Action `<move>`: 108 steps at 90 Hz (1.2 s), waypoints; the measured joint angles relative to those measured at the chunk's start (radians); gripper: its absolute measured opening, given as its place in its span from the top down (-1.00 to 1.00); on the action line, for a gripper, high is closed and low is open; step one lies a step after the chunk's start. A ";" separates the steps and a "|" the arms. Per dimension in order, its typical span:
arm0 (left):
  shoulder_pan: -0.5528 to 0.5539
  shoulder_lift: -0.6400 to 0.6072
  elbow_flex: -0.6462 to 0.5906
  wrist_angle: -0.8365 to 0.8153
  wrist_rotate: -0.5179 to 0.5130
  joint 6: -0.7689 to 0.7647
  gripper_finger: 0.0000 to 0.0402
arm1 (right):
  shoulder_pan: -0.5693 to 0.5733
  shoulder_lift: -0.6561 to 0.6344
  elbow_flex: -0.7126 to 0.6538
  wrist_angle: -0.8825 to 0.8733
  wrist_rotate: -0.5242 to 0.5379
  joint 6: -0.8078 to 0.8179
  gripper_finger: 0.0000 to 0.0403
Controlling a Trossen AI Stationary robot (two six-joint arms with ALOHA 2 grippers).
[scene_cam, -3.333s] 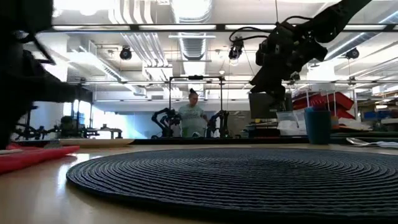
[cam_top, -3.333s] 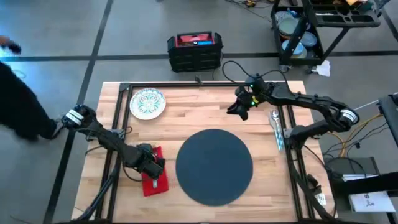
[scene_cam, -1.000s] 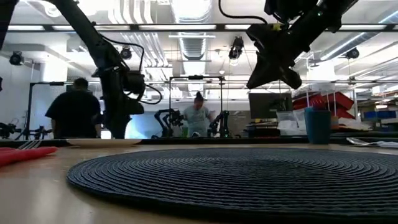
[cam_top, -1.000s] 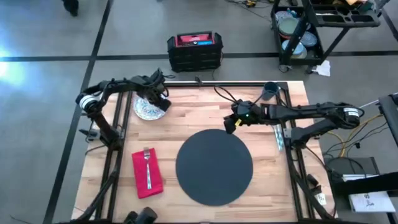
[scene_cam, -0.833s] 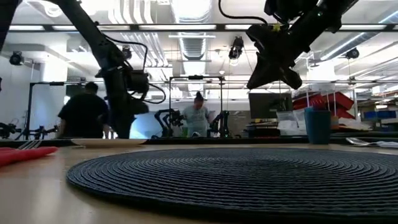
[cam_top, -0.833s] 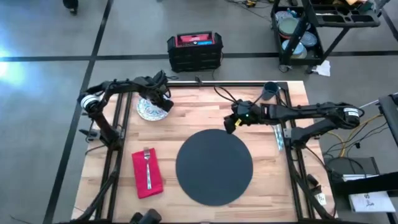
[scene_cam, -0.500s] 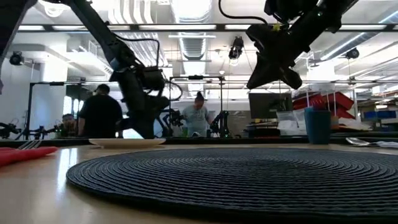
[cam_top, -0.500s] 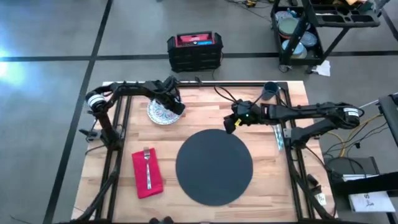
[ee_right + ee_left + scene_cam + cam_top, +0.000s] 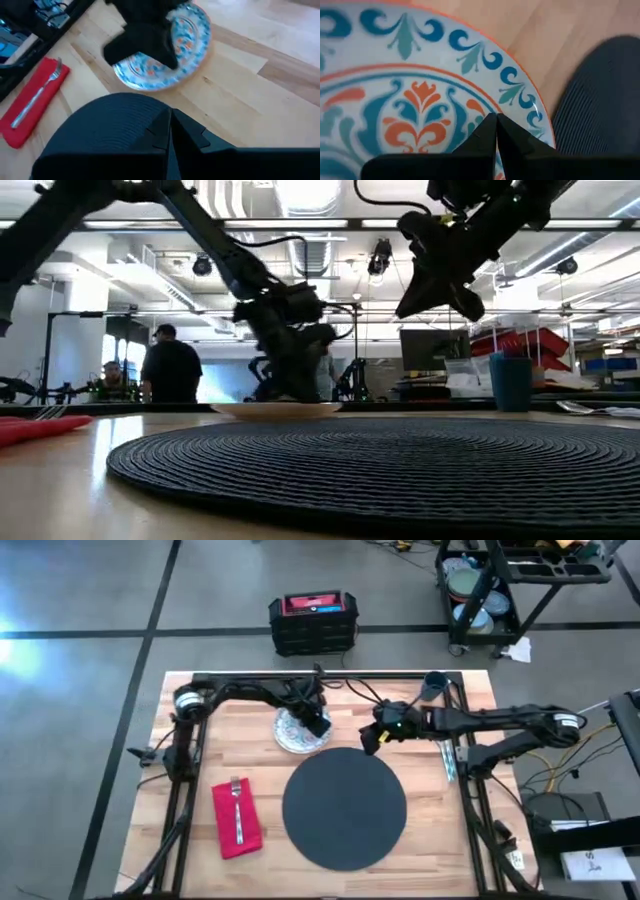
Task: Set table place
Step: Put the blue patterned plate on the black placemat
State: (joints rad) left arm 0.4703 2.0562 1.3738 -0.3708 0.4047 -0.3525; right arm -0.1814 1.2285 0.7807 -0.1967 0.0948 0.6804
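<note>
On the left near part of the wooden surface (image 9: pixel 200 755) lies one red napkin (image 9: pixel 237 818), and one silver fork (image 9: pixel 238 808) rests lengthwise on top of it.

Farther right and toward the far side, the left arm stretches across the surface and its claw (image 9: pixel 317 724) sits on one small patterned plate (image 9: pixel 297 732). The plate lies flat on the wood just beyond the far left edge of the mat, close to it; whether they touch cannot be told. In the left wrist view the claw's two fingers (image 9: pixel 487 131) are pressed together over the plate's patterned face, gripping nothing.

One round dark grey mat (image 9: pixel 344 808) fills the middle of the surface, with nothing lying on it.

The right claw (image 9: pixel 368 739) hovers above the far edge of the mat, just right of the plate and apart from it. Its fingers (image 9: pixel 170 127) meet with no gap, and they grip nothing.

One dark blue cup (image 9: pixel 434 686) stands at the far right corner of the surface. Along the right side, near the rail, lies silver cutlery (image 9: pixel 443 752); the pieces are too small to count surely.

In the low view, one person (image 9: pixel 172 370) in dark clothing stands in the room behind the surface, on the left.
</note>
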 joint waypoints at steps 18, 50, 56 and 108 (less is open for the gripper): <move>-0.003 0.019 0.161 -0.123 0.033 0.031 1.00 | 0.000 -0.103 0.000 0.003 0.010 -0.022 0.99; -0.004 -0.241 0.216 -0.305 -0.322 0.148 0.99 | -0.003 -0.390 0.041 -0.177 0.172 -0.085 0.89; -0.002 -0.292 0.204 -0.384 -0.423 0.168 0.97 | -0.003 -0.440 0.076 -0.341 0.263 -0.066 0.85; 0.169 -0.553 -0.553 0.083 -0.297 -0.235 0.55 | -0.003 -0.527 0.071 -0.555 0.345 0.011 0.46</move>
State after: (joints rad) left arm 0.6395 1.5032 0.8205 -0.2875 0.1072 -0.5879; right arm -0.1841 0.7011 0.8516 -0.7522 0.4399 0.6909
